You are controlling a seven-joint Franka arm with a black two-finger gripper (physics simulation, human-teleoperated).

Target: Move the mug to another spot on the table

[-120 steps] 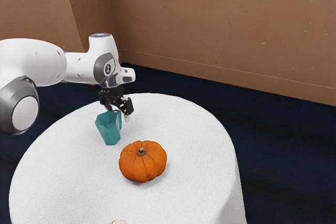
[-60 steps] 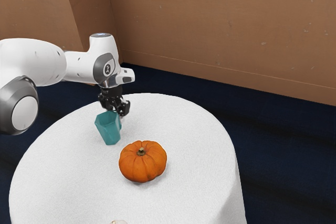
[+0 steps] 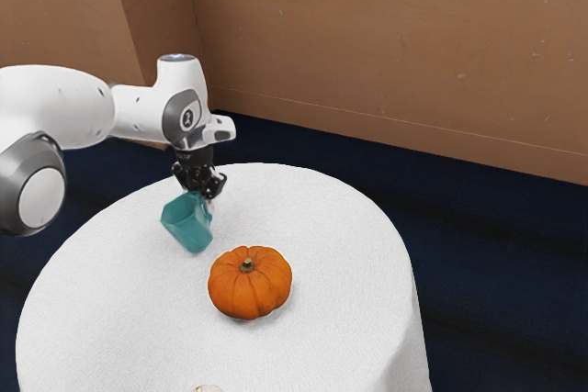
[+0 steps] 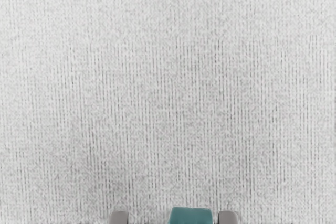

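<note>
A teal faceted mug [image 3: 187, 223] hangs tilted just above the white round table [image 3: 312, 227], toward the exterior view's left. My black gripper [image 3: 198, 190] is shut on its handle. In the wrist view a strip of the teal mug [image 4: 190, 216] shows between my two grey fingertips [image 4: 118, 217], over white tablecloth.
An orange pumpkin [image 3: 250, 281] sits on the table in front of the mug, close to it. A small pale object [image 3: 207, 389] peeks in at the table's near edge. The table drops off to dark blue floor on all sides.
My fingers have closed on the mug's handle. The mug has lifted slightly, tilted and shifted a little toward the exterior view's left.
</note>
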